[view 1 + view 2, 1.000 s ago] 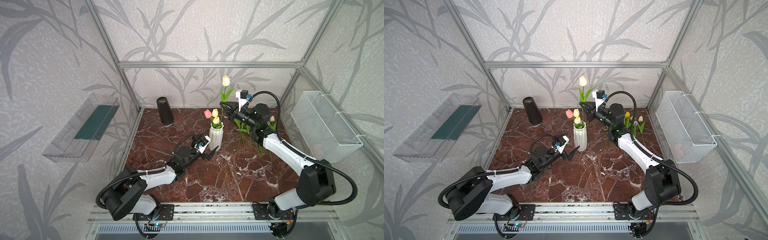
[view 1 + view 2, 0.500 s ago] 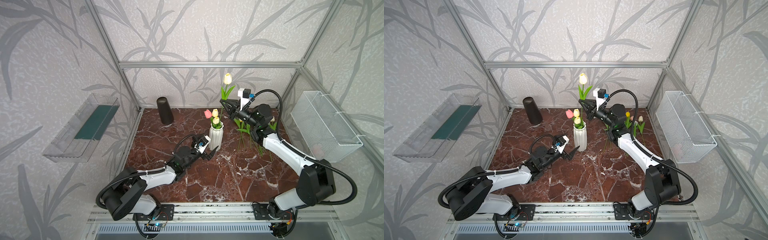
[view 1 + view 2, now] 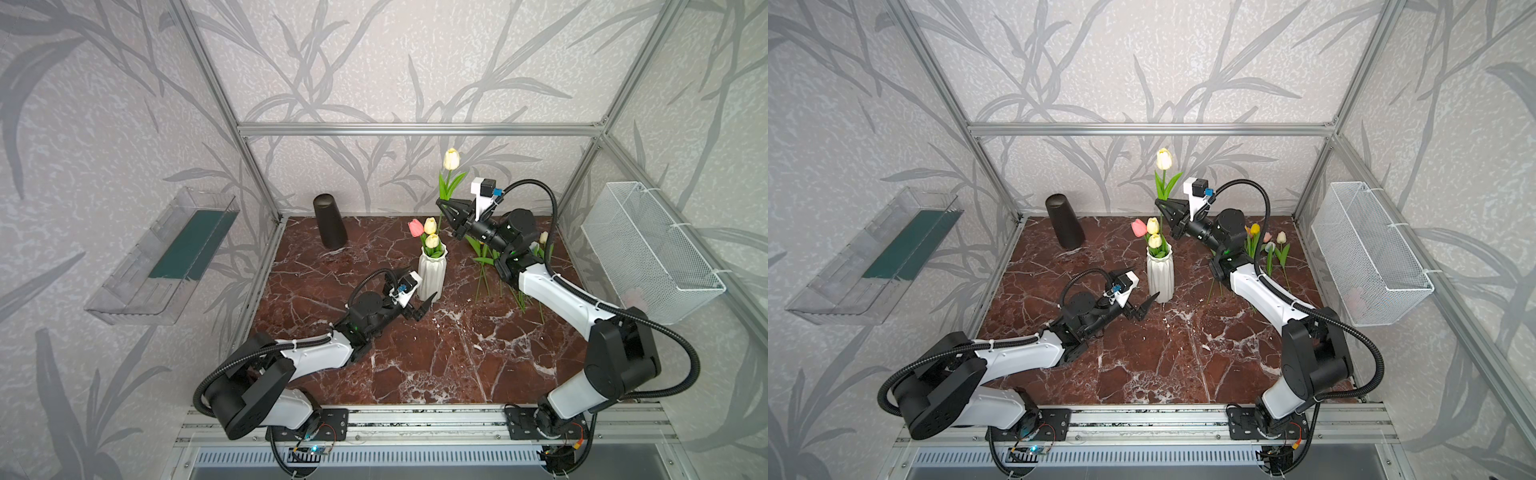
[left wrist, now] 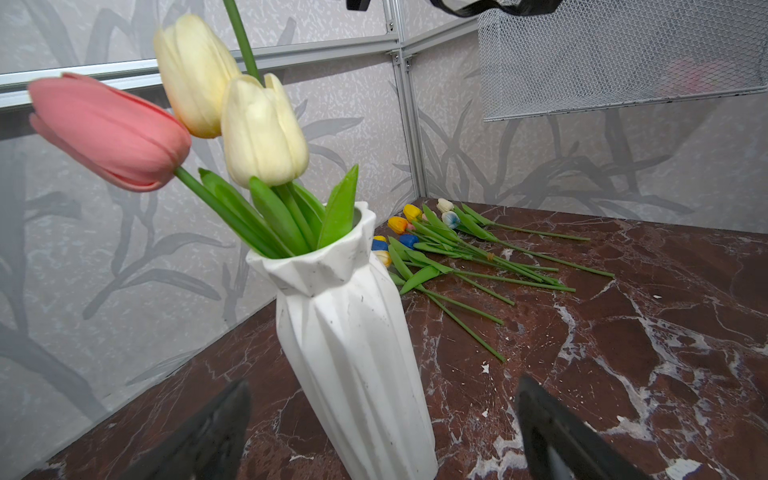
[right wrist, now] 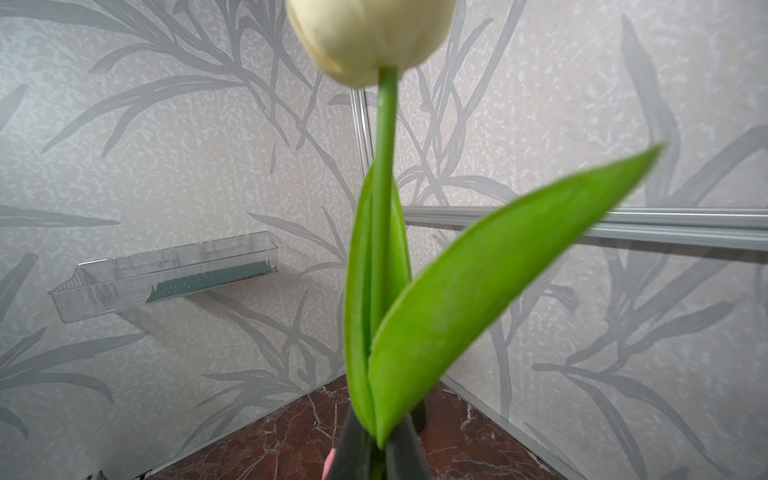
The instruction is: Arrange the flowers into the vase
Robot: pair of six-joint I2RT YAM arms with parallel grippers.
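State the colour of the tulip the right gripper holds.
Cream-headed tulip, best in right wrist view.

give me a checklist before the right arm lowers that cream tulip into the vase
Grip: right gripper shut on the held cream tulip's stem: ok.
Stem end over the white vase mouth: cannot tell, hidden behind the three tulips in it.
Vase upright: ok.
Vase steadied: not ok; left gripper open, fingers clear of it on both sides.
Room in the mouth: ok, a gap shows beside the stems.
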